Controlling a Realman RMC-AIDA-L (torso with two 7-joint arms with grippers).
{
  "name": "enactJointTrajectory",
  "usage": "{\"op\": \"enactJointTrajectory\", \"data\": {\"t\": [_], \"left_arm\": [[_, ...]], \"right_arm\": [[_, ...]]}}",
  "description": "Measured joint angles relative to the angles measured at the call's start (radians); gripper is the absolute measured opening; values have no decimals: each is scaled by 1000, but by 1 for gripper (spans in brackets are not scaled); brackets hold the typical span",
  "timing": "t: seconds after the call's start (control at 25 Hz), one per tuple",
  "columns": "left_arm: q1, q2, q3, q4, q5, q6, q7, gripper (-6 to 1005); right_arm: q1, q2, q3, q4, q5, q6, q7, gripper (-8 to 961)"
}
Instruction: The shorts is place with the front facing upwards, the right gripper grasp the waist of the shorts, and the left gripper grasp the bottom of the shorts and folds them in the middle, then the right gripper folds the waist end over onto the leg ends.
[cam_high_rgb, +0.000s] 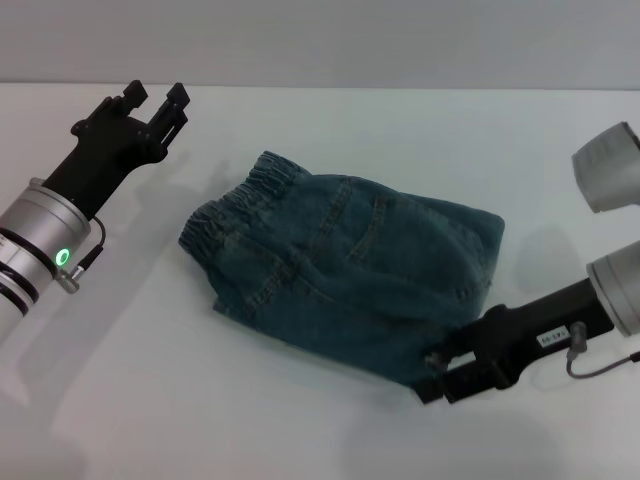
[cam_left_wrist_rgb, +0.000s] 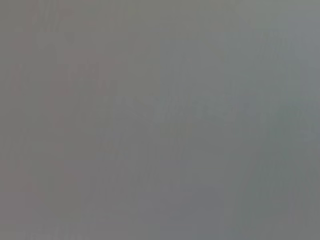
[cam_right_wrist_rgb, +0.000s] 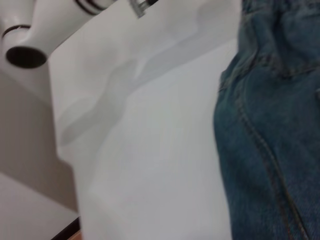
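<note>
Two tools flanked the shorts (cam_high_rgb: 345, 275) on the worktop (cam_high_rgb: 330, 430): right tool (cam_high_rgb: 440, 375) at the folded edge, grip unclear; left tool (cam_high_rgb: 160, 100) open, empty, clear.

Bright, even light fills the white worktop (cam_high_rgb: 330, 420). Soft shadows fall just beside the shorts (cam_high_rgb: 350, 270). The left wrist view is a featureless grey blur

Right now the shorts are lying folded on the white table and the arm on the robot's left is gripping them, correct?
Not quite. In the head view the left end effector hangs apart from the folded shorts; the right end effector is at their edge on the white table.
</note>
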Motion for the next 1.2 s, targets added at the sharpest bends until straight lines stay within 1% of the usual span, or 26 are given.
{"op": "enactJointTrajectory", "data": {"t": [0.28, 0.48, 0.64, 0.8, 0.88, 1.0, 1.04, 1.12, 1.2], "left_arm": [[10, 1, -1, -2, 0, 2, -3, 602], [13, 2, 0, -2, 0, 4, -4, 602], [18, 3, -3, -1, -3, 4, -3, 602], [20, 3, -5, 5, -6, 2, -5, 602], [20, 3, -7, 6, -6, 3, -6, 602], [24, 4, -40, 8, -8, 10, -11, 602], [24, 4, -40, 8, -8, 10, -11, 602], [32, 5, -82, 8, -10, 21, -11, 602], [47, 5, -141, 6, -10, 50, -4, 602]], "right_arm": [[-5, -11, 41, -1, 1, 68, 1, 586], [-17, -22, 106, -3, 4, 133, 1, 586], [-42, -24, 173, -33, 8, 195, -5, 586], [-54, -24, 182, -58, 12, 182, -8, 586], [-71, -15, 183, -93, 32, 137, -19, 586], [-117, 1, 183, -159, 120, 55, -78, 586], [-144, 4, 185, -181, 174, 35, -111, 586], [-201, 8, 189, -206, 314, 19, -193, 586], [-255, 10, 210, -199, 465, 27, -296, 586]]}}
